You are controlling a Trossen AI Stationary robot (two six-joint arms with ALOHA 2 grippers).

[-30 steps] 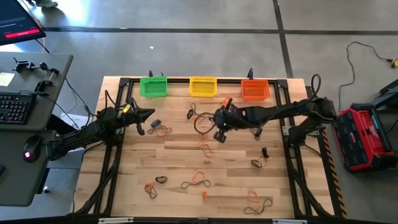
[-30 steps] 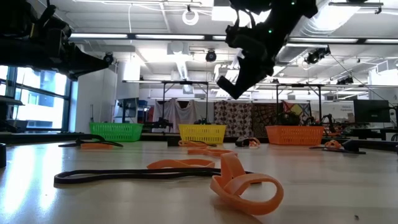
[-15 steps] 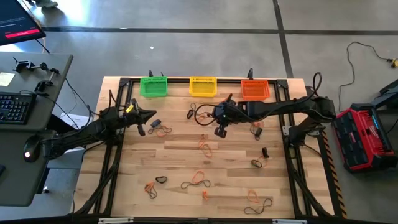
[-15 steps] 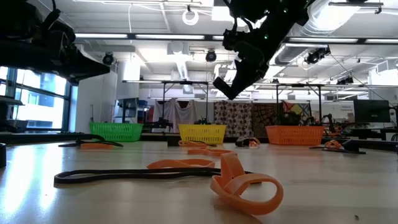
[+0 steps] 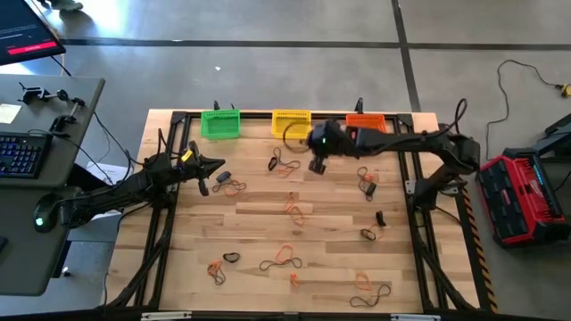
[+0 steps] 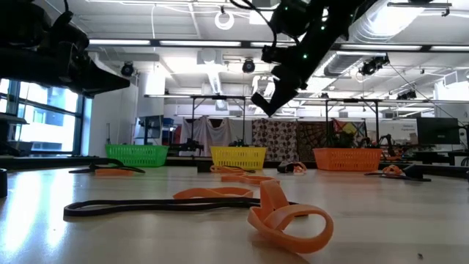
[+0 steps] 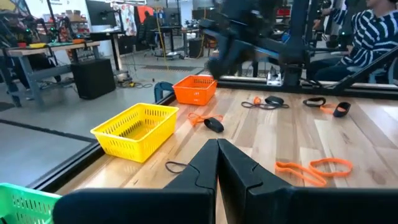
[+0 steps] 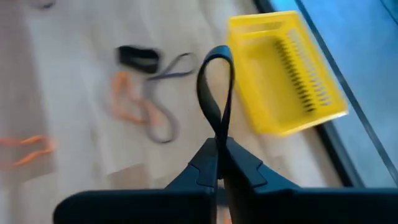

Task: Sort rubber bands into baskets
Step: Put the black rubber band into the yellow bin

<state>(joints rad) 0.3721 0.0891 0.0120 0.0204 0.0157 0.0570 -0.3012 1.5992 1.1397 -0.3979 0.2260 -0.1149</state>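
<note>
From overhead, the rubber bands scattered on the table are too small to count or to tell how many loops sit in each tangle. The orange basket is partly covered by the right arm, so its inside can't be seen. The right wrist view is smeared: the bands lying beside the yellow basket are just streaks, though a dark band loops up clear of the pinched fingers. In the left wrist view only a corner of the green basket shows, and a seated person is cut off at the edge.
</note>
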